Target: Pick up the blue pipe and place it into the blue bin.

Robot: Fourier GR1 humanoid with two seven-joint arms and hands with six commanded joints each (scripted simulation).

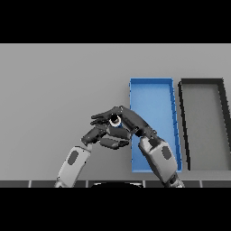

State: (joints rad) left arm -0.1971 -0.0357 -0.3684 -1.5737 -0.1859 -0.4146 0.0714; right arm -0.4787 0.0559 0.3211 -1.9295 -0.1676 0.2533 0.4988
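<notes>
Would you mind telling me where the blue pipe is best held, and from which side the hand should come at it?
Probably around its body just below the open end. The blue pipe seems to stand with that round end facing up, mostly hidden between both hands. The right hand already wraps it from the bin side, so keeping that sideways grip suits a short carry to the blue bin. The left hand sits close beside it.

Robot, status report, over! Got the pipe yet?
Right hand curled on blue pipe. Left hand beside it. Blue bin right, nothing blocking.

No text, label, number or sign can be read anywhere.
</notes>
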